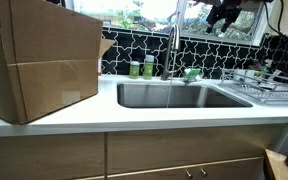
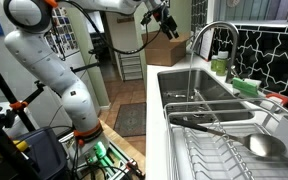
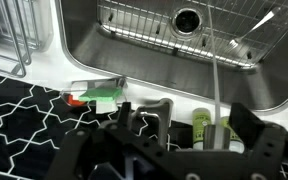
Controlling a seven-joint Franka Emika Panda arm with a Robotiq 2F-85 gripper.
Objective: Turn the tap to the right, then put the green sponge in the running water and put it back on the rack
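The tap (image 1: pixel 174 45) stands behind the sink, its arched spout over the basin; it also shows in an exterior view (image 2: pixel 210 35) and from above in the wrist view (image 3: pixel 215 85). A thin stream of running water (image 1: pixel 170 92) falls from it into the sink (image 1: pixel 184 95). The green sponge (image 1: pixel 192 73) lies at the sink's back edge beside the tap, and shows in an exterior view (image 2: pixel 246 85) and the wrist view (image 3: pixel 104 97). My gripper (image 1: pixel 224 15) hangs to the right of the tap, about level with its top, open and empty; it also shows in an exterior view (image 2: pixel 164 20) and the wrist view (image 3: pixel 184 130).
Two small green containers (image 1: pixel 141 68) stand left of the tap. A large cardboard box (image 1: pixel 39 60) fills the counter at the left. A wire dish rack (image 1: pixel 269 88) with utensils stands beside the sink. A red item (image 3: pixel 74 100) lies next to the sponge.
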